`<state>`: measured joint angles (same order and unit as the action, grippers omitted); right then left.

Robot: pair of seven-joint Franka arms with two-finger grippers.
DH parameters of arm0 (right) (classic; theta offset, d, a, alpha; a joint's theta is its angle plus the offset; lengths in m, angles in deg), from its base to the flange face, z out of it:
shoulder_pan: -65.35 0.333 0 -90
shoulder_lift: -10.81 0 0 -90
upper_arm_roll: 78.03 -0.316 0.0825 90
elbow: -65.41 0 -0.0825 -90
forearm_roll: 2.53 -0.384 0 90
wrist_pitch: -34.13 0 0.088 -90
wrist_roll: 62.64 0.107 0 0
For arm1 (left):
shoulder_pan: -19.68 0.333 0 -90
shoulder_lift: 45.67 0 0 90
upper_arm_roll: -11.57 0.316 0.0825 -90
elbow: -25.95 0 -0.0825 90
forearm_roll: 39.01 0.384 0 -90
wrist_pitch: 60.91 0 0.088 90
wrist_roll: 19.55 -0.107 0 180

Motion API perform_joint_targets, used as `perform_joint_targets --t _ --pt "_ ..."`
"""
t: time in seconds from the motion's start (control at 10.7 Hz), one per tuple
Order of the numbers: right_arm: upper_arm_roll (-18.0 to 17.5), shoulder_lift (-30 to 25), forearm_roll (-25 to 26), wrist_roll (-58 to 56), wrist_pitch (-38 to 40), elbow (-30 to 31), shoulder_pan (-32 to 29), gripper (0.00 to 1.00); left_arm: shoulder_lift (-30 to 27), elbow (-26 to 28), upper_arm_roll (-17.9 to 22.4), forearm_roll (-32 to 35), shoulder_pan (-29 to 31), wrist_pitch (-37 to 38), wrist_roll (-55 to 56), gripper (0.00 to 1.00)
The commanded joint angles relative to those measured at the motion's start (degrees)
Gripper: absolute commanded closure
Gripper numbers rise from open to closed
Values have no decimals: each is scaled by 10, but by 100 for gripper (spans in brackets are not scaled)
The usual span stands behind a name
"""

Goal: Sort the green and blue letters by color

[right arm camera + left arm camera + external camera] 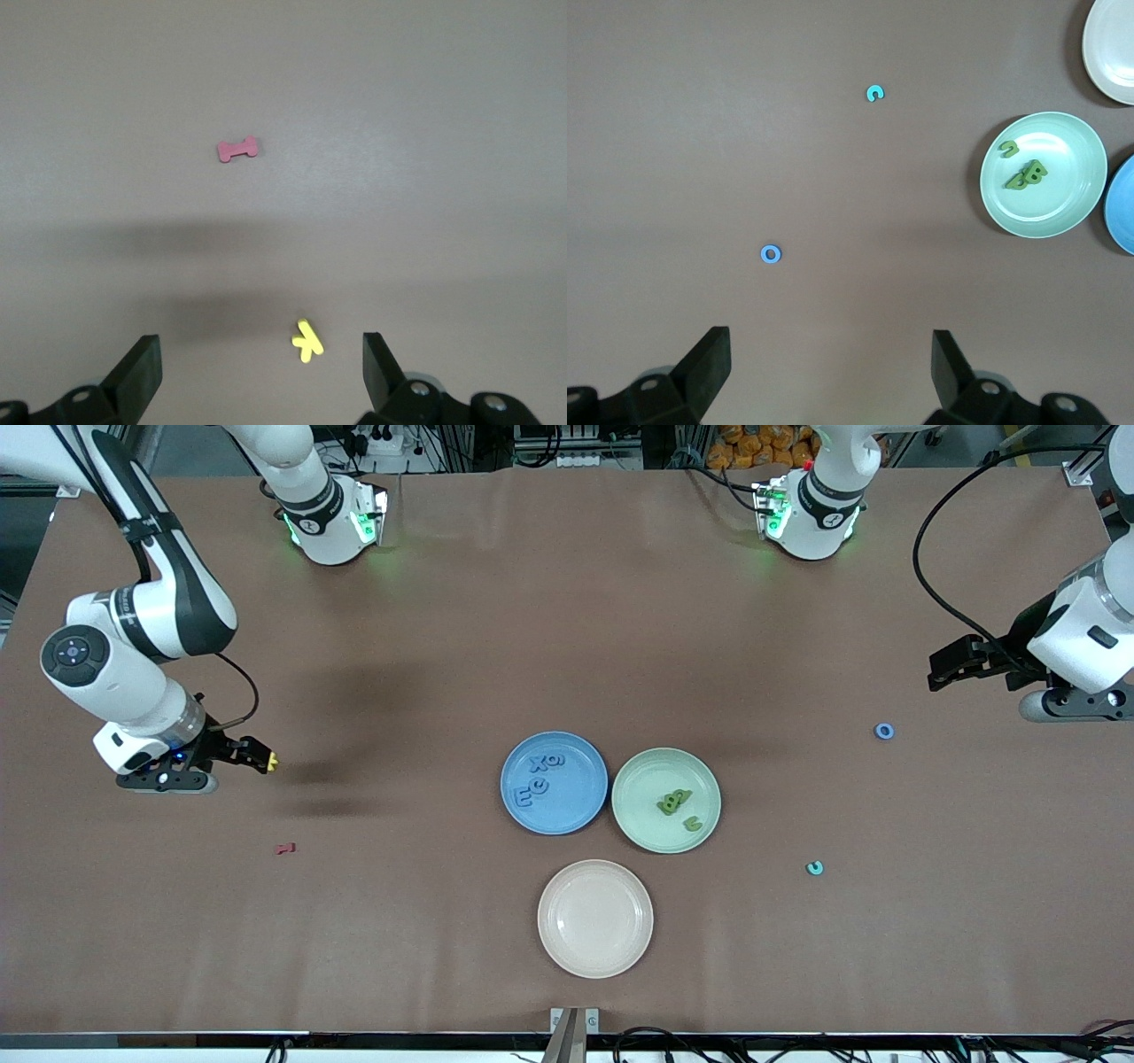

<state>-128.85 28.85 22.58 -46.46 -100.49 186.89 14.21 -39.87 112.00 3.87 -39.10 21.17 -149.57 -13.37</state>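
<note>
Several blue letters [540, 775] lie in the blue plate [578, 802]. Olive green letters [675, 803] [1026, 175] lie in the green plate [645, 778] [1063, 199] beside it. A blue ring-shaped letter [884, 732] [772, 254] lies loose on the table toward the left arm's end. A teal C-shaped letter [814, 867] [874, 92] lies nearer to the front camera than the ring. My left gripper [941, 669] [831, 363] hangs open and empty over bare table close to the blue ring. My right gripper [255, 755] [261, 367] hangs open and empty over the right arm's end.
A yellow K-shaped letter [273, 761] [306, 340] lies on the table under the right gripper. A dark red letter [284, 849] [237, 150] lies nearer to the front camera. A pale beige plate [595, 918] [1112, 44] with nothing in it stands nearest the front camera.
</note>
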Motion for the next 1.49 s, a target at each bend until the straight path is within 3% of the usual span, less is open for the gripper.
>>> perform_joint_targets --t 0.0,0.47,0.93,1.12,1.21,1.31,1.4 --pt "-41 -10 -1 -6 104 -82 -19 0 -3 3 0 -17 4 -5 -9 0" --pt "-67 -10 -2 -5 119 -107 -20 0 -3 3 0 -18 4 -5 -9 0" --pt "-68 -4 -2 -4 124 -128 -21 0 -3 3 0 -18 3 -5 -9 0" --pt "-65 -12 -36 -17 150 -136 -22 0 -3 3 0 -18 3 -5 -9 0" --pt "-34 -20 -55 -31 185 -157 12 0 -3 3 0 -18 3 -5 -9 0" --pt "70 -40 -81 -50 212 -184 107 0 -3 3 0 -18 3 -5 -9 0" --pt "204 -83 -159 -96 215 -189 224 0 -3 3 0 -18 3 -5 -9 0"
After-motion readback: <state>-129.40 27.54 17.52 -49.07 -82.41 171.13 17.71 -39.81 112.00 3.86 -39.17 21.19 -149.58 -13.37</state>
